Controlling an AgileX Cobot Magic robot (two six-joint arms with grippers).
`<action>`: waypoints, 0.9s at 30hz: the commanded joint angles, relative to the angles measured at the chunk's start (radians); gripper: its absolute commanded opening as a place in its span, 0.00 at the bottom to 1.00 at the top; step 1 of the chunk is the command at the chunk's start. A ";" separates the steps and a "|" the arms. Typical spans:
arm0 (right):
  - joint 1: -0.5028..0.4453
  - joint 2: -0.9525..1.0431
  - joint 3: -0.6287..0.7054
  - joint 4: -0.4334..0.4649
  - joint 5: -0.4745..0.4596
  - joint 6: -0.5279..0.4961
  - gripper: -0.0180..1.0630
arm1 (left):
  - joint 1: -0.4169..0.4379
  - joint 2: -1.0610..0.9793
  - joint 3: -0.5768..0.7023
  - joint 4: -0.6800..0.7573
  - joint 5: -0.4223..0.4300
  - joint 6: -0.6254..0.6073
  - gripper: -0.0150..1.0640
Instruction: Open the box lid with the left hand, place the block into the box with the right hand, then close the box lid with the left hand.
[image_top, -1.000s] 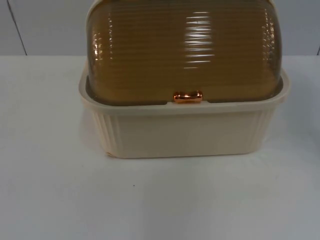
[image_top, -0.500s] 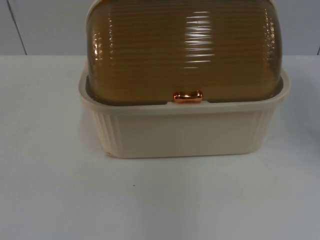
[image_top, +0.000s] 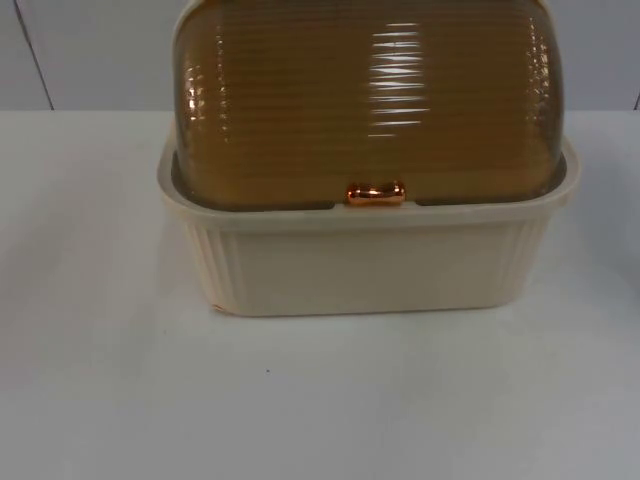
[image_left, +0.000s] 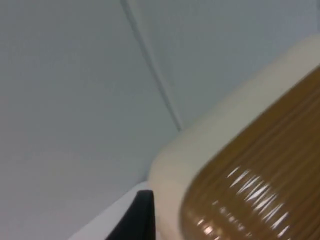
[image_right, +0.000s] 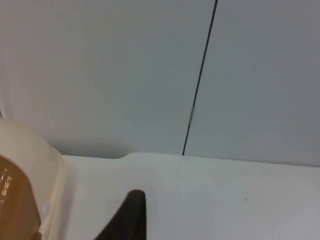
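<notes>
Presently, lid (image_top: 365, 100): shut on box (image_top: 365, 265), bench's (image_top: 100, 400) far edge.
Left end effector (image_left: 135, 220): beside box, grip indeterminate.
Right end effector (image_right: 131, 217): over bench, grip indeterminate.

A cream ribbed box (image_top: 365, 265) stood upright on the white worktop (image_top: 320, 400), its domed, ribbed amber lid (image_top: 365, 100) shut, with a copper handle (image_top: 376, 194) at the front rim.

A cream ribbed box (image_top: 365, 265) stands at the centre of the white tabletop (image_top: 320, 400), its amber ribbed domed lid (image_top: 365, 100) shut, a copper handle (image_top: 376, 194) at the lid's front edge, the grey partition wall (image_top: 90, 50) behind.
</notes>
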 joint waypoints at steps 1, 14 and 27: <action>-0.004 0.001 -0.004 -0.006 0.010 0.001 0.98 | -0.048 0.044 -0.025 0.019 -0.023 0.018 0.99; -0.004 -0.001 -0.004 -0.006 0.059 -0.004 0.98 | -0.280 0.251 -0.136 0.411 0.071 0.110 0.99; -0.004 -0.001 -0.004 -0.061 0.053 -0.007 0.98 | -0.440 0.483 -0.136 0.559 0.195 0.063 0.99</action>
